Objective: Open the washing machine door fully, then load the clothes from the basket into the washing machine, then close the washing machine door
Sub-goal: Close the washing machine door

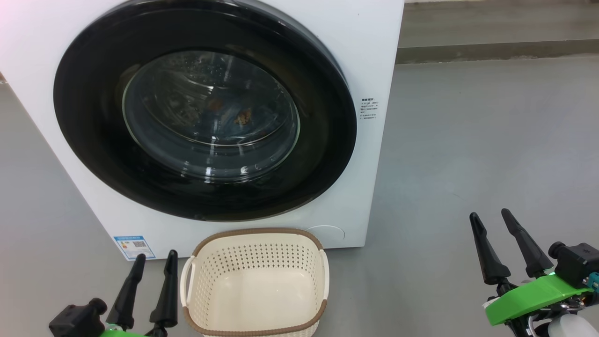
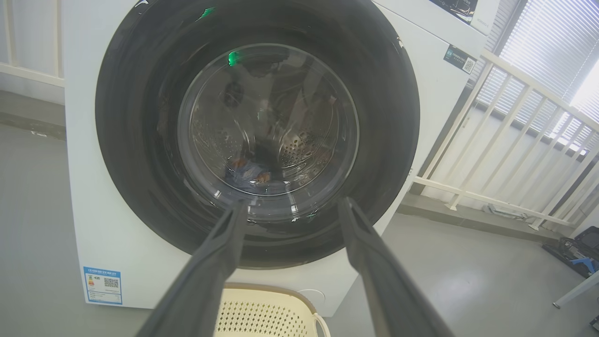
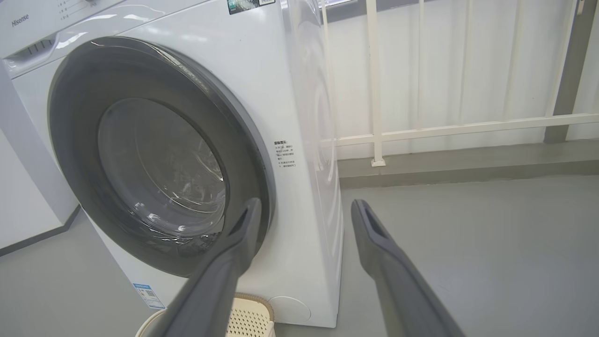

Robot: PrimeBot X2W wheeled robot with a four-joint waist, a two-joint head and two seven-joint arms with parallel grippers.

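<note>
White sheet-metal housing of the washing machine stands on a grey floor. The washing machine door sits flush against the front panel. Its glossy black rim surrounds the bulging clear glass window.

Through the glass, the clothes lie at the bottom of the perforated steel drum. They show as a small heap of light blue fabric with orange-brown marks. In the head view the same load appears as an orange-brown patch behind the window.

The basket stands upright on the floor, just in front of the machine's lower edge and below the door. It is cream-white with perforated walls and a brown rim, and its pale inner bottom is fully exposed. A blue label sticker is fixed to the machine's lower front corner, on the robot's left of the basket.

The left end effector hangs just beside the basket's left handle, apart from it. Its two dark fingers are spread and nothing is between them. In the left wrist view these fingers point toward the lower part of the door.

The right end effector hangs over bare floor, well apart from the basket and the machine. Its fingers are spread and grip nothing. A white railing stands behind the machine.
</note>
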